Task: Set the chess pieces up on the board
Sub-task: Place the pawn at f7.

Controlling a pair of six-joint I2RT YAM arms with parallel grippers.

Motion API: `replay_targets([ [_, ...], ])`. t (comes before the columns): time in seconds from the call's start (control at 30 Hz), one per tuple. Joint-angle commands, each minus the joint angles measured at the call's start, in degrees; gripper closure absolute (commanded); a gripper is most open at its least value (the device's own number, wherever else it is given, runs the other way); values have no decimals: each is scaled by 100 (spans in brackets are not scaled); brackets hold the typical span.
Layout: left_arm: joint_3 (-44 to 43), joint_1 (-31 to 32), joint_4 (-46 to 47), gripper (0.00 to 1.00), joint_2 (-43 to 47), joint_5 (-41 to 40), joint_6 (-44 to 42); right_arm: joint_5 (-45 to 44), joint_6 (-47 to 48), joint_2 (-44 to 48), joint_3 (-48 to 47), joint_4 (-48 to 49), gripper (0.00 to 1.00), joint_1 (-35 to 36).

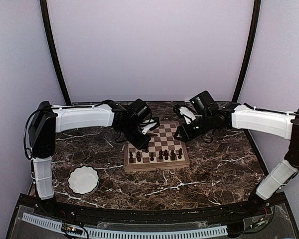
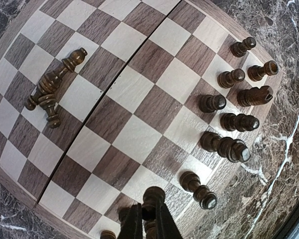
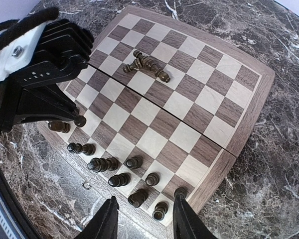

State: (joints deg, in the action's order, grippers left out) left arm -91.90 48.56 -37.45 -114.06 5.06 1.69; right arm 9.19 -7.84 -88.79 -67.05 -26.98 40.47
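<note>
Closed jaws of the left gripper (image 2: 148,211) pinch one dark chess piece (image 2: 153,195) over the board (image 2: 139,107), at its edge rows. Jaws of the right gripper (image 3: 145,201) stand apart, empty (above that same side). Other chessmen (image 2: 224,144) stand along two edge rows; two brown pieces (image 2: 52,87) lie toppled mid-board. On the marble desk (image 1: 214,174) sits a white bowl (image 1: 83,179).

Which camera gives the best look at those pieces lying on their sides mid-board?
Left wrist view: the fallen pieces show large there, lying crossed on the board. The right wrist view shows them smaller, unobstructed. In the top view they are too tiny to make out.
</note>
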Motion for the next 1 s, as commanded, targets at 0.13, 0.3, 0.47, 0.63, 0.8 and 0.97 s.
replay_targets([
  [0.13, -223, 58, -320, 92, -177, -27, -132, 66, 17, 69, -23, 105, 61, -13],
  [0.3, -223, 152, -417, 92, -240, -230, -321, 114, 6, 16, -62, 116, 61, -14],
  [0.47, -223, 187, -438, 89, -310, -273, -298, 146, 35, -44, -115, 85, 61, -13],
  [0.63, -223, 192, -430, 87, -325, -341, -241, 193, 36, -102, -149, 70, 61, -13],
  [0.8, -244, 202, -410, 87, -326, -434, -198, 219, 43, -160, -185, 70, 61, -13],
  [0.97, -249, 221, -277, 87, -324, -665, -196, 229, 58, -220, -221, 58, 61, -13],
])
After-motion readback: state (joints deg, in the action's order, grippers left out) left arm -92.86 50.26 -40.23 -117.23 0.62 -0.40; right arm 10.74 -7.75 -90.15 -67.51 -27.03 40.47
